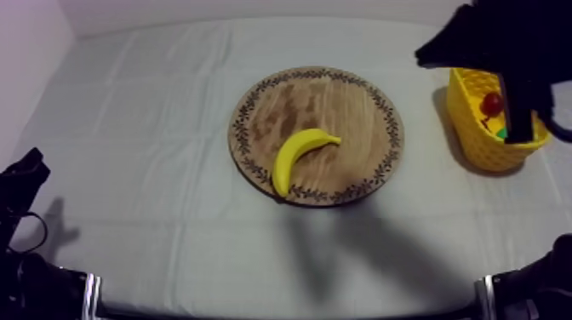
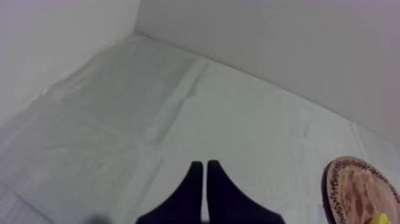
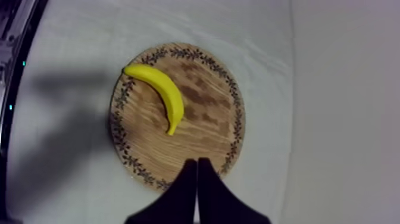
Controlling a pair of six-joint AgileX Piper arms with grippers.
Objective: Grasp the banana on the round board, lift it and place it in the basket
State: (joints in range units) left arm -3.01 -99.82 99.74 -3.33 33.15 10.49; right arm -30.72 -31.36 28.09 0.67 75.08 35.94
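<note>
The yellow banana (image 1: pixel 301 154) lies on the front left part of the round wooden board (image 1: pixel 345 111) in the middle of the table. My right arm comes in at the upper right, and its gripper (image 1: pixel 424 56) hangs high between the board and the yellow basket (image 1: pixel 478 136). In the right wrist view its fingers lie together as a narrow wedge (image 3: pixel 197 164) over the near rim of the board (image 3: pixel 205 134), with the banana (image 3: pixel 161 89) farther off. My left gripper (image 1: pixel 25 170) rests low at the left edge, shut (image 2: pixel 205 168) on nothing.
The basket stands at the right side and holds a small red fruit (image 1: pixel 492 104) and something green (image 1: pixel 502 132). The right arm partly covers the basket. Bare cloth spreads left of and in front of the board. The board's rim (image 2: pixel 357 190) lies well to the right of the left gripper.
</note>
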